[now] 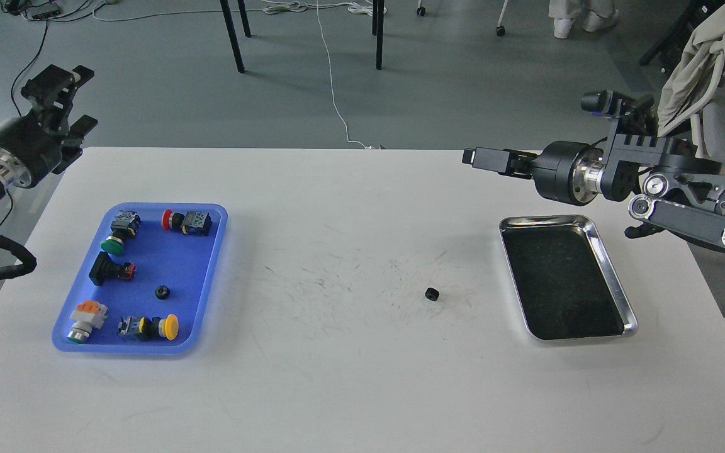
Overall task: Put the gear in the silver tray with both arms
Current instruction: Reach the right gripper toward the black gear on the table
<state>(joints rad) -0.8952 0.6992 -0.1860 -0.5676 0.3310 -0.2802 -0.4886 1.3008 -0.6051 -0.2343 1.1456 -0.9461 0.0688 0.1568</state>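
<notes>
A small black gear (432, 294) lies on the white table, left of the silver tray (614, 277), which is empty. A second black gear (162, 292) lies in the blue tray (211, 251). My left gripper (67, 99) is raised beyond the table's far left corner, away from both gears, and its fingers stand apart and empty. My right gripper (477, 157) points left, above the far edge of the table, beyond the silver tray. It is seen side-on and its fingers cannot be told apart.
The blue tray also holds several push-button switches with red, green and yellow caps. Chair and table legs and cables are on the floor beyond the table. A cloth-draped chair (708, 50) stands at the far right.
</notes>
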